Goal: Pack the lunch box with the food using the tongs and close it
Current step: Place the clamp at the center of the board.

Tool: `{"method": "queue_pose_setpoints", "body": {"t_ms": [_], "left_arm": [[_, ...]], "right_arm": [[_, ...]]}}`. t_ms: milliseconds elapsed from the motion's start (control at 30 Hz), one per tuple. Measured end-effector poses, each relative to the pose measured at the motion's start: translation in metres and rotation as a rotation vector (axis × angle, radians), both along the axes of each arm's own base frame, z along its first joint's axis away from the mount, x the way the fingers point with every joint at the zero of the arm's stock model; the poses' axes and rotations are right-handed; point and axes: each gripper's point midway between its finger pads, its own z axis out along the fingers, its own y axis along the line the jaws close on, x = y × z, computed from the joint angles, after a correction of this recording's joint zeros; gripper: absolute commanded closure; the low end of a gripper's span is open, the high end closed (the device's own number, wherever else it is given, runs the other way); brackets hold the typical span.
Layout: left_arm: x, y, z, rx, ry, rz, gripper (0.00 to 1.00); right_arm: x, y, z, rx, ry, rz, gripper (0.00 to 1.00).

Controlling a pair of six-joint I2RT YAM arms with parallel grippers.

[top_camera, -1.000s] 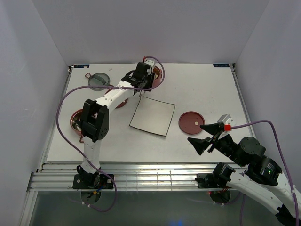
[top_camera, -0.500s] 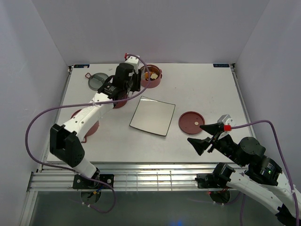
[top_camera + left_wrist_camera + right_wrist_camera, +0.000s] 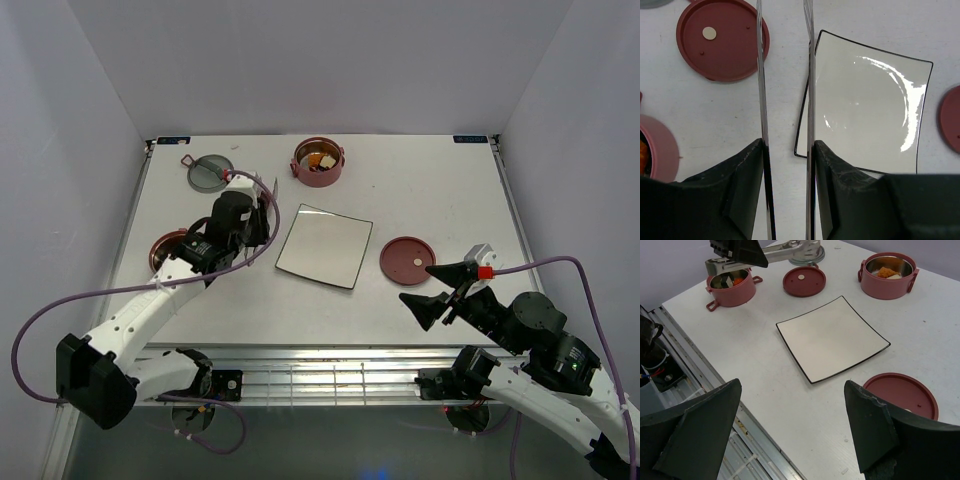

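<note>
My left gripper is shut on the tongs, one silvery arm against each finger. The tongs' tips run out of the left wrist view. They hang over the table between a red disc lid and the bare square plate. One lunch box bowl stands at the far edge with orange and white food inside. The other bowl sits at the left, also holding food. My right gripper hovers open and holds nothing near the front right.
A second red disc lid lies right of the plate. The grey-green lid rests at the far left. The table's metal front rail runs below my right gripper.
My left arm has pulled back from the far bowl toward the near left, carrying the tongs. The far bowl now shows uncovered. The right arm has not moved.
</note>
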Motion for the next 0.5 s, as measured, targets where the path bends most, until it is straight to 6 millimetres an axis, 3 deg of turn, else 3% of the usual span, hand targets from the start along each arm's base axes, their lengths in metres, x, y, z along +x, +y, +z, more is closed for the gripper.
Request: {"method": "queue_pose_setpoints", "body": {"t_ms": [133, 500], "left_arm": [[-0.013, 0.006, -0.003, -0.052, 0.0, 0.036, 0.47], [-0.042, 0.023, -0.051, -0.064, 0.131, 0.133, 0.47]], "right_arm": [[0.0, 0.0, 0.0, 0.0, 0.0, 0.0, 0.11], [0.0, 0.0, 0.0, 0.0, 0.0, 0.0, 0.11]]}}
